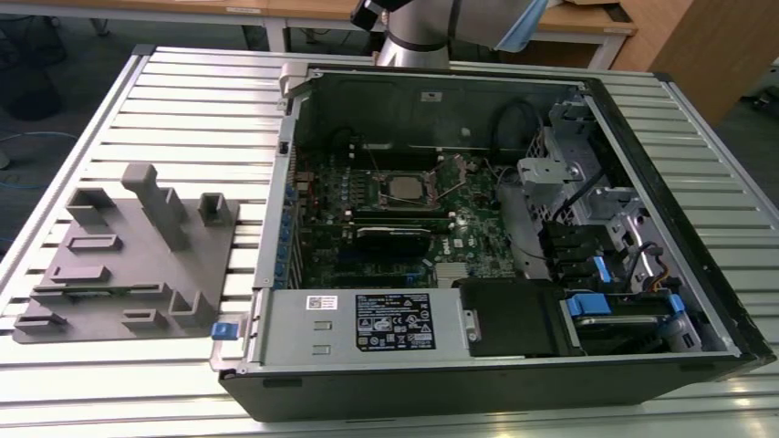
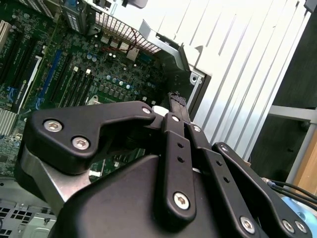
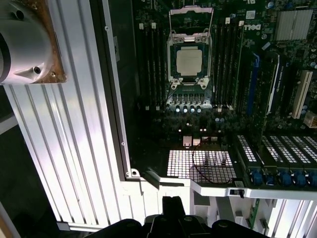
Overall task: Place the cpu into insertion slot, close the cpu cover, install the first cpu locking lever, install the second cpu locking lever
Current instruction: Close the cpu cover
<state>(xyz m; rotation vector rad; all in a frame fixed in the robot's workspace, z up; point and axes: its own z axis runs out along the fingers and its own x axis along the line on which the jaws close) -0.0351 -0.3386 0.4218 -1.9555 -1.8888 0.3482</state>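
Note:
The cpu (image 3: 189, 62), a silver-grey square, lies flat in the insertion slot (image 3: 171, 74) on the green motherboard; in the exterior view the cpu (image 1: 399, 187) shows mid-board. The cpu cover (image 3: 190, 20) stands swung up, open, on the slot's side away from the case's vented wall. My gripper (image 3: 172, 204) hangs above that vented wall's corner, well away from the slot. In the second wrist view its black fingers (image 2: 171, 124) meet at the tips of the gripper (image 2: 176, 99), shut with nothing between them.
The open computer case (image 1: 286, 119) lies on a white slatted table (image 1: 182, 82). A grey fixture block (image 1: 134, 255) sits at the exterior view's left. The power supply (image 1: 365, 319) and drive cage (image 1: 608, 274) fill the case's near side. Memory slots (image 3: 230, 64) flank the socket.

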